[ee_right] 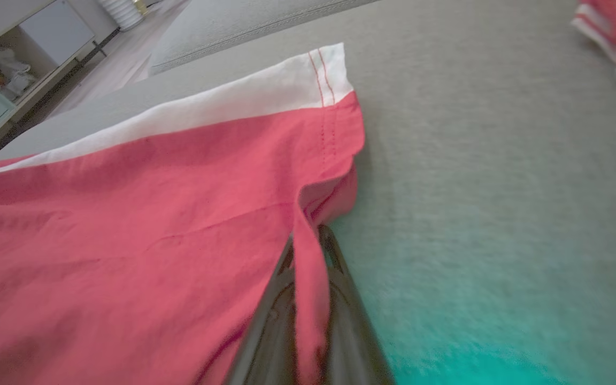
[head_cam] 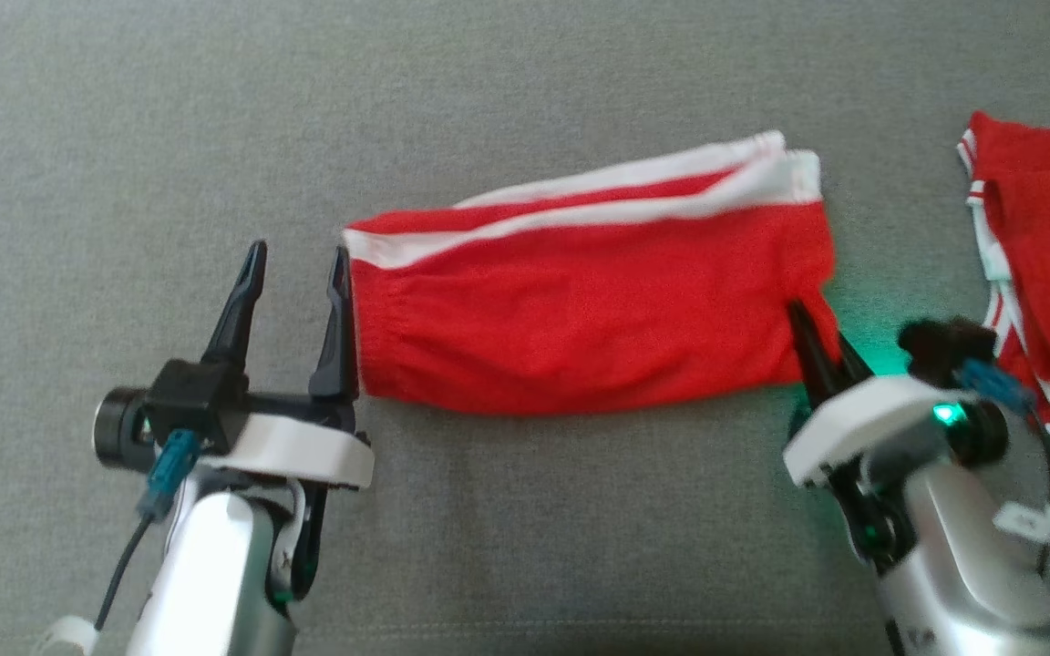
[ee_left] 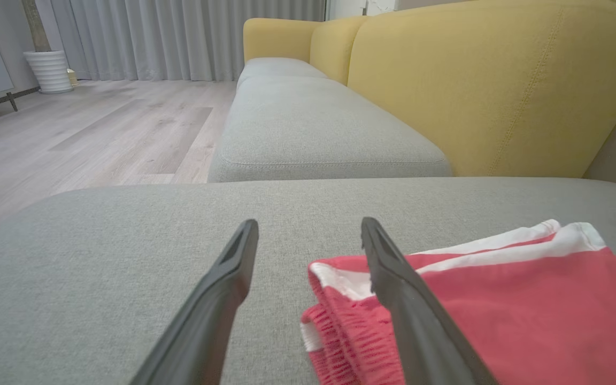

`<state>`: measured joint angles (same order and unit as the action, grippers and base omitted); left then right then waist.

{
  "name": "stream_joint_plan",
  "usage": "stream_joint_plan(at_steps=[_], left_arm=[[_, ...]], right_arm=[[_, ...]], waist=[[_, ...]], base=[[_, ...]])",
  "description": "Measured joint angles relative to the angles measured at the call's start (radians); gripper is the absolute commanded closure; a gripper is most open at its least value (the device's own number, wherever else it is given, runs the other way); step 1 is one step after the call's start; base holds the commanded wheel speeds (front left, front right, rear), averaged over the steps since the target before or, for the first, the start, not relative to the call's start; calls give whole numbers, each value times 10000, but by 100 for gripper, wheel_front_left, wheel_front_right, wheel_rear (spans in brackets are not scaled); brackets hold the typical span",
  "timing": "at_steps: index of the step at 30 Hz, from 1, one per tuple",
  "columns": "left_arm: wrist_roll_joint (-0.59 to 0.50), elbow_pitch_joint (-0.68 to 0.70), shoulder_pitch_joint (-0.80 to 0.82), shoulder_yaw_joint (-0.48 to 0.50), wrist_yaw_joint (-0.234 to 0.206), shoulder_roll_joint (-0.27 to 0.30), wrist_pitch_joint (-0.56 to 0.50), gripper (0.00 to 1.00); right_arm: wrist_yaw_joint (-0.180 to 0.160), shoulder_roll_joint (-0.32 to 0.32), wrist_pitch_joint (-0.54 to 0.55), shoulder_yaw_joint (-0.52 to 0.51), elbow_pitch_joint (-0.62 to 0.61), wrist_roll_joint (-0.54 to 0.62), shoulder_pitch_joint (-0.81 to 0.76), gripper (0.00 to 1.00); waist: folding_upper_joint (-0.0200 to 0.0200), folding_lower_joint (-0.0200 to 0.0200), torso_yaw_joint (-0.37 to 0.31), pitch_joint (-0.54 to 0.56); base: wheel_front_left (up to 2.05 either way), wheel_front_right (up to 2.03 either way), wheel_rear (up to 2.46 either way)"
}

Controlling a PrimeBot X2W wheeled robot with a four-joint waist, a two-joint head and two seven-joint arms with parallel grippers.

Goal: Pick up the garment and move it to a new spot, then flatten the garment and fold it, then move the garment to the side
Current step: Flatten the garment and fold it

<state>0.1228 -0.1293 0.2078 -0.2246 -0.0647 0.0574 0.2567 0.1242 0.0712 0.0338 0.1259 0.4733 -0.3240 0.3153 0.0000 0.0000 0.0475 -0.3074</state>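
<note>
While the garment [head_cam: 589, 310] is lying flat mid grey cushion [head_cam: 525, 82], bare cushion is running wide above, below and to the L of it. A second red piece [head_cam: 1049, 273] is sitting at the R edge of head view, apart from the garment, so room that side is looking tighter. In left wrist view the cushion's far edge is dropping to wood floor [ee_left: 99, 133], w/ a yellow sofa back [ee_left: 490, 85] rising beyond on the R.

The second piece is getting cut off by the frame. Right wrist view is blurring, green glow low down.

Left gripper [head_cam: 298, 249] is standing released, jaws wide, inner finger touching or just beside the waistband end; can't tell which. Right gripper [head_cam: 818, 328] is clenching on the garment's lower hem corner, a strip of red cloth pinched btwn its fingers [ee_right: 348, 310].
</note>
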Motion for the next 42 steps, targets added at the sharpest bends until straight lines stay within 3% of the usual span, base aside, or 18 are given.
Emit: stream_joint_plan(at_steps=[9, 17, 20, 27, 34, 41, 42], left_arm=[[0, -2, -261, 56, 2, 2, 0, 0], [0, -8, -260, 90, 33, 2, 0, 0], [0, -19, -260, 84, 36, 0, 0, 0], [38, -71, -284, -13, 90, -12, 0, 0], [67, -127, -358, -190, 107, -31, 0, 0], [127, -203, -359, -222, 105, -50, 0, 0], [128, -213, -359, -226, 105, -52, 0, 0]], right_arm=[[0, -171, 142, -1060, -823, -4, -1256, 100], [-2, -196, 616, -909, -1716, 176, -1187, 100], [-2, -188, 993, -151, -2372, 261, -867, 100], [-2, -161, 1822, 2727, -3187, -224, 377, 100], [-2, -127, 1806, 4794, -2389, -1358, 486, 100], [-2, -65, 1417, 5670, -1475, -1975, 1000, 100], [-2, -52, 1360, 5749, -1342, -2019, 1080, 82]], waist=[[0, 0, -143, 251], [0, 0, -180, 326], [0, 0, -146, 436], [0, 0, 186, 700], [0, 0, 714, 722], [0, 0, 950, 608], [0, 0, 961, 592]], base=[[0, 0, 0], [0, 0, 0], [0, 0, 0], [0, 0, 0], [0, 0, 0], [0, 0, 0], [0, 0, 0]])
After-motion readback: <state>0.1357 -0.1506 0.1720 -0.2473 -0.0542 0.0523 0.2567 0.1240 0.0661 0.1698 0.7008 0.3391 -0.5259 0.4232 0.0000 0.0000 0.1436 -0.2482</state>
